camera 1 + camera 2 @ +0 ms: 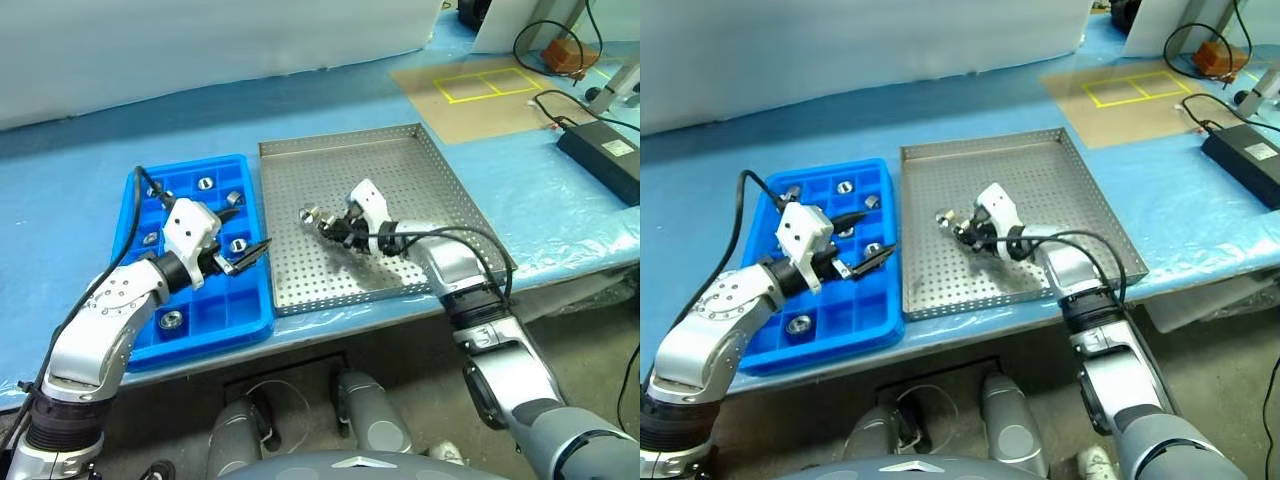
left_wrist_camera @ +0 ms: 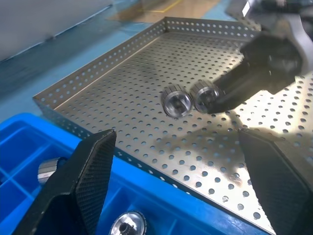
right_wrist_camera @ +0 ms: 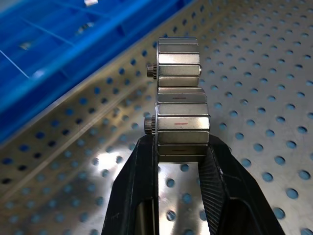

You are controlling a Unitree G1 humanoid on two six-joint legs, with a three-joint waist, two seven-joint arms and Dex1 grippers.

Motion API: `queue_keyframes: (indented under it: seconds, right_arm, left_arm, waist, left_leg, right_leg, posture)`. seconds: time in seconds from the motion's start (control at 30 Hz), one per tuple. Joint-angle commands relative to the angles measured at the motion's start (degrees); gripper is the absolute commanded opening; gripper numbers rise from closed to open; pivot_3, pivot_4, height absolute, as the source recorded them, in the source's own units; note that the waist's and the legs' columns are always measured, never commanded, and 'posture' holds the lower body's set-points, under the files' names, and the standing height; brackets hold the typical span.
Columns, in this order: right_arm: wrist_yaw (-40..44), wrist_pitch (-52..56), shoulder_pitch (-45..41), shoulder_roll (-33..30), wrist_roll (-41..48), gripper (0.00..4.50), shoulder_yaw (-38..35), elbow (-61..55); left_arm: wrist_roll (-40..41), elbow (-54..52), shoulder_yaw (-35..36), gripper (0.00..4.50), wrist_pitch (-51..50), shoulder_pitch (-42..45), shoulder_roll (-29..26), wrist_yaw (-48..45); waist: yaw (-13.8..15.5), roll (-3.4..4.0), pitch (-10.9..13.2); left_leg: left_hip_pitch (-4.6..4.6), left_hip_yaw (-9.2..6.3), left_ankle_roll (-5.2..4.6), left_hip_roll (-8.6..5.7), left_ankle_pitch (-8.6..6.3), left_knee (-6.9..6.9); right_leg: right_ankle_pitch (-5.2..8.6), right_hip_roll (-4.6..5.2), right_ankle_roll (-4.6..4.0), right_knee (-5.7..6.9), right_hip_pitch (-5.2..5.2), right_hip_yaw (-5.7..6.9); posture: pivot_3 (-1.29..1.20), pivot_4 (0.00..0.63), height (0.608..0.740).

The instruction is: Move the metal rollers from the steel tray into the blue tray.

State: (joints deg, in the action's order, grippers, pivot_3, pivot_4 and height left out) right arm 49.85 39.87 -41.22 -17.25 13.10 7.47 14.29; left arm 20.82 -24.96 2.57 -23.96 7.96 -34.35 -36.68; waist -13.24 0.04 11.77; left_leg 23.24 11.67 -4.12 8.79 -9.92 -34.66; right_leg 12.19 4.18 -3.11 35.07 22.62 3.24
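No legible brand or writing anywhere; only markings: yellow rectangle outlines taped on a brown mat at far right of bench.

Steel tray: perforated floor, low rim, mid-bench, near edge close to bench front. Blue tray just beside its left rim, gridded into square cells, also near bench front.

Right gripper raised over steel tray floor, fingers clamped on a metal roller; a second roller stuck to the far end of the first, the pair in line, w/ perforated floor showing behind them. Same pair seen from left wrist view as two shiny rings side by side at black fingertips.

Left gripper over blue tray, near its right wall, pointing toward steel tray; fingers wide apart, nothing between them.

Rollers already in blue tray: several, one per cell, e.g..

Open room: rest of steel tray floor bare, esp. far and right portions; narrow gap betw. trays; front rim of steel tray low.

Surface: bench covered w/ light-blue sheet, wrinkled at right. White panel along far side. Black box w/ cables at far right.
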Motion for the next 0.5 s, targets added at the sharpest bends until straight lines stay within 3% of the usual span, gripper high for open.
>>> queue_keyframes:
  seconds: [0.03,0.23,0.33,0.5]
  right_arm:
    - [3.81,5.39,-0.86,-1.94,5.76,0.69,-2.21,-5.56]
    - [7.03,7.59,2.68,-4.98,8.68,0.69,-0.21,-12.86]
    - [7.71,7.15,3.92,-5.67,9.62,0.69,0.30,-15.25]
    - [8.12,8.28,3.24,-5.69,12.60,0.69,-1.52,-17.04]
  left_arm:
    - [-1.31,0.86,-0.49,4.19,4.26,1.80,-0.40,-2.24]
    - [-1.09,5.40,-0.14,4.19,7.33,5.39,1.90,-3.00]
    - [7.59,5.26,1.98,4.19,-0.75,8.56,4.81,-2.83]
    - [17.60,4.58,2.29,4.19,-10.52,9.18,3.77,-7.09]
  waist:
    - [0.13,0.00,0.00]
    - [0.21,0.01,0.00]
    - [0.23,0.01,0.00]
    - [0.02,0.02,0.01]
  left_leg:
    - [0.00,-0.01,0.00,0.00,0.00,0.01]
    - [0.03,-0.01,-0.03,-0.01,-0.01,0.08]
    - [0.05,-0.01,-0.04,-0.02,-0.02,0.06]
    - [0.00,-0.01,-0.03,-0.01,-0.02,0.04]
  right_leg:
    - [0.00,0.00,-0.01,0.00,-0.01,0.00]
    - [-0.01,0.00,-0.02,-0.09,0.00,0.04]
    - [-0.01,0.00,-0.02,-0.13,0.00,0.04]
    - [-0.01,0.00,-0.03,-0.11,-0.02,0.04]
  posture:
    - [-0.56,0.150,0.740]
    - [-0.57,0.150,0.740]
    - [-0.58,0.150,0.740]
    - [-0.59,0.150,0.740]
